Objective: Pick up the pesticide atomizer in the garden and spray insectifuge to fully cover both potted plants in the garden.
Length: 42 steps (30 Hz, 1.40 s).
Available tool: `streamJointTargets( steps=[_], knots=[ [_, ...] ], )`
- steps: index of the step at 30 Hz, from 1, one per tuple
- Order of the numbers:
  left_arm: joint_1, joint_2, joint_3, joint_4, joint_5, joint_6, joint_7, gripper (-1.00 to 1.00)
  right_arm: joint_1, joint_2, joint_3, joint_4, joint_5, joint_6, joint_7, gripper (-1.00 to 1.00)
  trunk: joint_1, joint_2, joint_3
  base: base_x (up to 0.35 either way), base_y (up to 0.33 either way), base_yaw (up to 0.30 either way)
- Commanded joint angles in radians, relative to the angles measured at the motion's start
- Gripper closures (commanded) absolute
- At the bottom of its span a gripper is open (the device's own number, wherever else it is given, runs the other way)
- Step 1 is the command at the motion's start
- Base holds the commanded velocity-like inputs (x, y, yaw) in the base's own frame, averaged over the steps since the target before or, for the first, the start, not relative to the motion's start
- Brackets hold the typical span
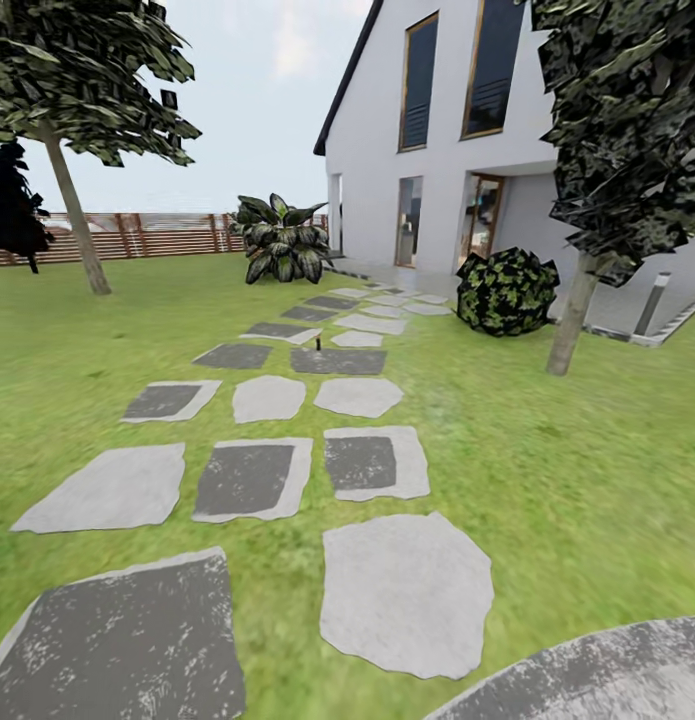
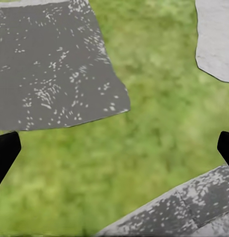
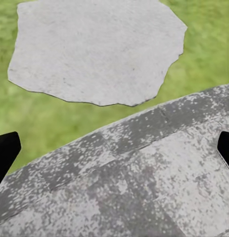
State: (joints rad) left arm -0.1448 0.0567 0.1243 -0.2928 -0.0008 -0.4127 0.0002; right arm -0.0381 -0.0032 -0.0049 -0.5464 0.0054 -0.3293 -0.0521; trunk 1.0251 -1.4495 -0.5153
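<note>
Looking out over the garden's lawn, we've got stepping stones running up toward a white house, with a brown slatted fence on the far left. A broad-leaved plant stands at the path's far end; the atomizer is the small dark thing on a stone midway along the path. Both wrist views look down at grass and paving, left gripper and right gripper jaws spread wide, holding nothing.
</note>
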Motion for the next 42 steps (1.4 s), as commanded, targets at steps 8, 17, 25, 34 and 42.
streamJointTargets(
  steps=[8,17,25,34,42],
  knots=[
    [0.001,0.001,0.003,0.001,0.01,-0.004,0.001,-1.0,0.0,0.0,0.007,0.0,0.0,0.0,-0.028,-1.0,0.019,-0.035,-0.017,0.0,0.0,0.175],
    [0.001,0.003,0.007,0.001,0.005,0.0,0.003,-1.0,0.0,0.001,0.009,0.003,0.001,0.0,-0.028,-1.0,0.054,-0.098,-0.048,0.0,0.0,-0.029],
    [0.0,0.005,0.008,0.001,0.004,0.001,0.003,-1.0,0.0,0.002,0.009,0.031,0.0,-0.003,-0.029,-1.0,0.084,-0.154,-0.073,0.0,0.0,0.0],
    [0.001,0.006,0.008,0.001,0.004,0.002,0.003,-1.0,0.0,0.007,0.008,0.008,-0.002,-0.002,-0.026,-1.0,0.119,-0.217,-0.102,0.0,0.0,0.0],
    [0.001,0.005,0.003,0.002,0.0,0.002,0.002,-1.0,0.0,0.001,0.009,-0.019,0.002,-0.002,-0.025,-1.0,0.149,-0.273,-0.127,0.0,0.0,0.0]
  ],
)
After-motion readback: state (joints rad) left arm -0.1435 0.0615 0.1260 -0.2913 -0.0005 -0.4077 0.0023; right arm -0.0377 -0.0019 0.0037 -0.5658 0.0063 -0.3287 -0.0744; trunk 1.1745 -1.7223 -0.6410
